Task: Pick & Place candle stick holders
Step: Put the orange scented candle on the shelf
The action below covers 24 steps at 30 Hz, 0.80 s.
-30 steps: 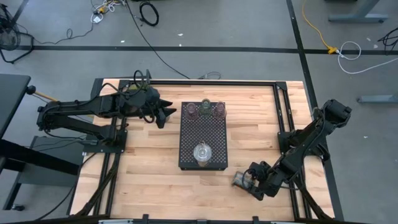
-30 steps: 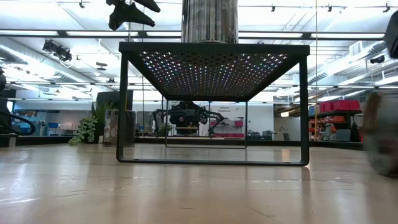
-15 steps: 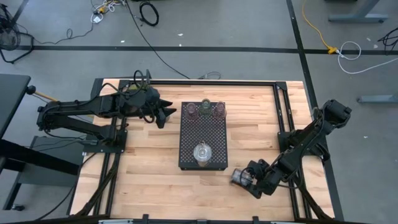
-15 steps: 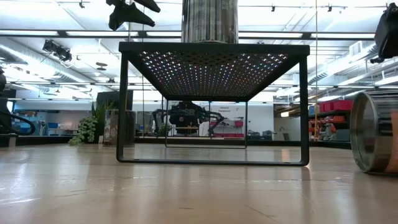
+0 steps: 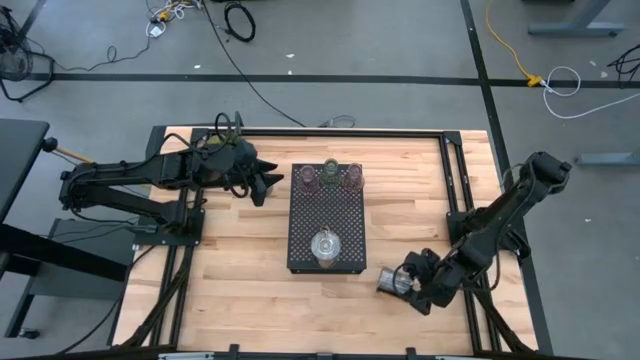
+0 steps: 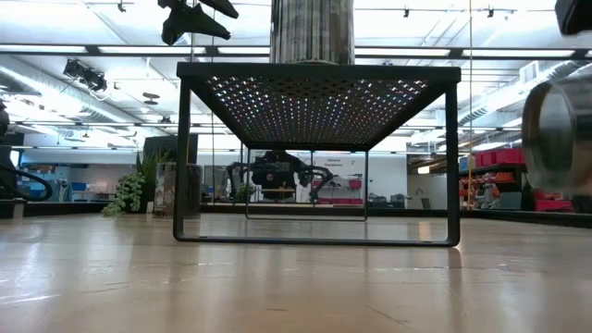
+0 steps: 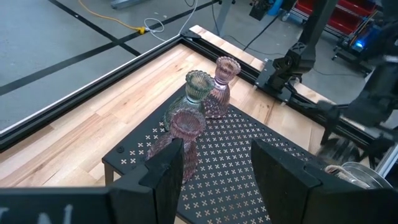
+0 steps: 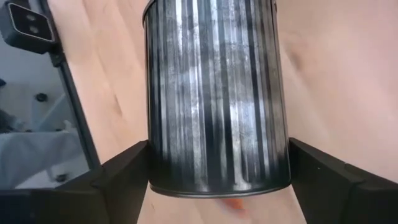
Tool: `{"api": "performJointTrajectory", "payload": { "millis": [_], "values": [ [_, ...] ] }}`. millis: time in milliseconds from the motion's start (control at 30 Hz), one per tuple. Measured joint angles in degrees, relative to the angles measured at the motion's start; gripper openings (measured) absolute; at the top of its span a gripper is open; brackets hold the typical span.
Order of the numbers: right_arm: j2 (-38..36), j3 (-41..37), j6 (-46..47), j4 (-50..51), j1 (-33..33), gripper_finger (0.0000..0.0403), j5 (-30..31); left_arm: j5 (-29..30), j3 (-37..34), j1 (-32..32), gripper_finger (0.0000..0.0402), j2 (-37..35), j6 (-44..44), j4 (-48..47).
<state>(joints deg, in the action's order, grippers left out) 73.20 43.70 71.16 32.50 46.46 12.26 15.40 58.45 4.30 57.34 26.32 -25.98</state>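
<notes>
A black perforated tray (image 5: 327,215) stands mid-table. At its far end stand two pinkish holders (image 5: 307,178) (image 5: 352,177) and a pale green one (image 5: 330,168). A silvery ribbed glass holder (image 5: 325,245) stands at its near end. My left gripper (image 5: 268,181) hovers open and empty just left of the tray's far end; its wrist view shows the nearest pink holder (image 7: 186,130) ahead. My right gripper (image 5: 397,283) is near the tray's near right corner, shut on another silvery holder (image 8: 214,93), which lies on its side. My right gripper pinches the silvery holder's ribbed side wall (image 8: 161,168) between its two fingers (image 8: 124,180), close to one end of the holder. The fingers come from the table's right side. The holder lies on its side, lifted clear of the table in the low view (image 6: 555,129).
The tray stands on thin legs, open underneath (image 6: 314,222). Black frame rails (image 5: 455,175) run along the table's edges. Bare wood lies left of the tray (image 5: 240,250) and along the near edge.
My right gripper has risen with the silvery holder. Half a second ago the holder lay on its side on the table; it now hangs clear of the wood, still on its side. My left arm has kept still.
</notes>
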Motion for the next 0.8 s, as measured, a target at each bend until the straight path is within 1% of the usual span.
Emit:
{"api": "performJointTrajectory", "payload": {
  "millis": [133,300,467,633,800],
  "values": [
    [-4.0,4.8,-1.3,10.8,0.0,0.0320,0.8,0.0,0.0,0.0,0.0190,0.0,0.0,0.0],
    [-8.4,13.1,-4.0,24.7,-0.1,0.0320,0.8,0.0,0.0,0.0,0.0190,0.0,0.0,0.0],
    [-9.6,21.8,-7.0,34.6,-1.8,0.0320,0.6,0.0,0.0,0.0,0.0190,0.0,0.0,0.0],
    [-9.2,28.3,-12.1,38.0,-4.3,0.0320,1.6,0.0,0.0,0.0,0.0190,0.0,0.0,0.0],
    [-6.6,33.0,-20.1,38.3,-9.4,0.0320,1.7,0.0,0.0,0.0,0.0190,0.0,0.0,0.0]
  ]
}}
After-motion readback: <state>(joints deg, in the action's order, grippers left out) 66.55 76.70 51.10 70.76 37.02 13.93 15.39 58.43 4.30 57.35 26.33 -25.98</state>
